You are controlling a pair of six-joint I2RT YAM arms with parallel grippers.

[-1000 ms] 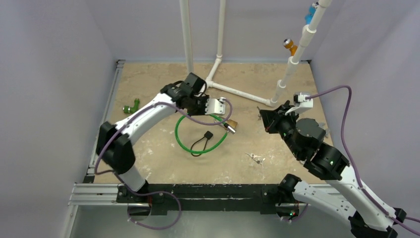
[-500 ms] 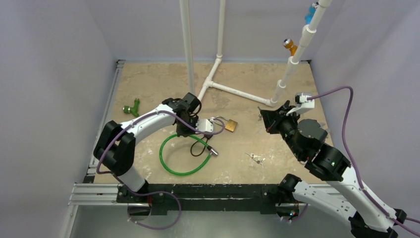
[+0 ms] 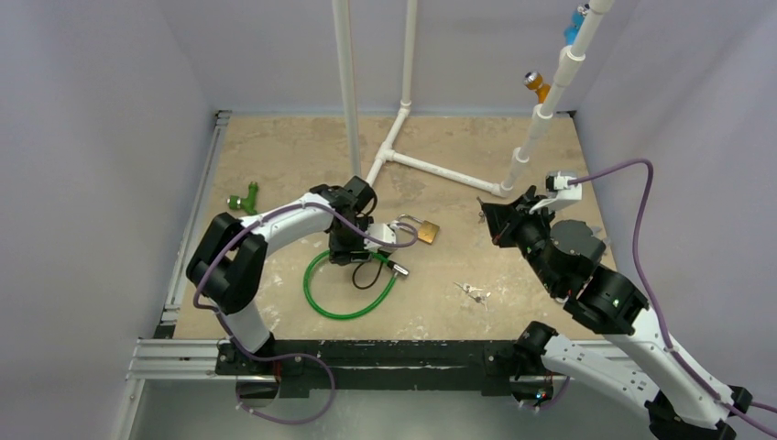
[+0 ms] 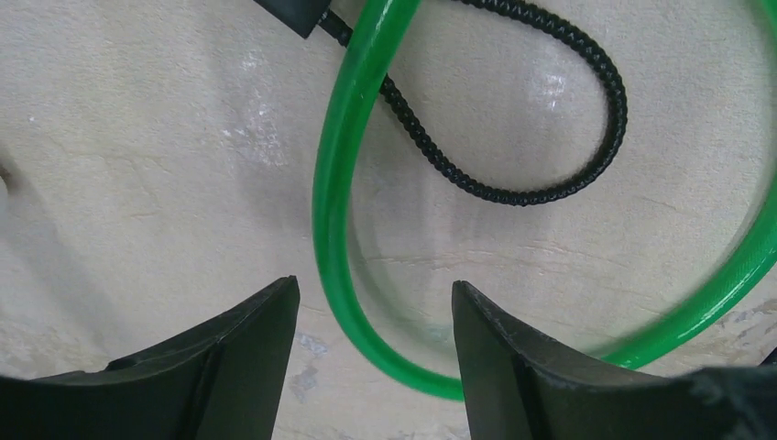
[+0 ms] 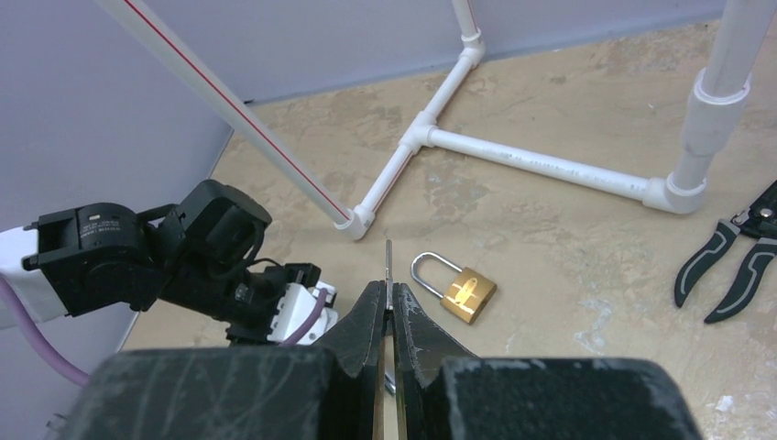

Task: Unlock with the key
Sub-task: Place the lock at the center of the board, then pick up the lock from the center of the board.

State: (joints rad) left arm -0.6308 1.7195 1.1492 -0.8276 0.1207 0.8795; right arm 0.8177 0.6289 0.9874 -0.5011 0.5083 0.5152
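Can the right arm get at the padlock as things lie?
Probably yes. The padlock lies on open table ahead of the right gripper and its key, nothing between them; the left gripper sits close beside it and could crowd the approach.

The padlock [image 5: 467,293] is brass-gold and silver; the key [image 5: 388,261] is silvery; the cable loop [image 4: 330,211] is bright green; the cord [image 4: 619,108] is black, ribbed; the table [image 3: 293,156] is mottled beige.

Top camera looked down from the near edge. Left wrist camera hung close above the green cable [image 4: 332,192]; right wrist faced the padlock [image 5: 467,293] leftward; top view shared both.
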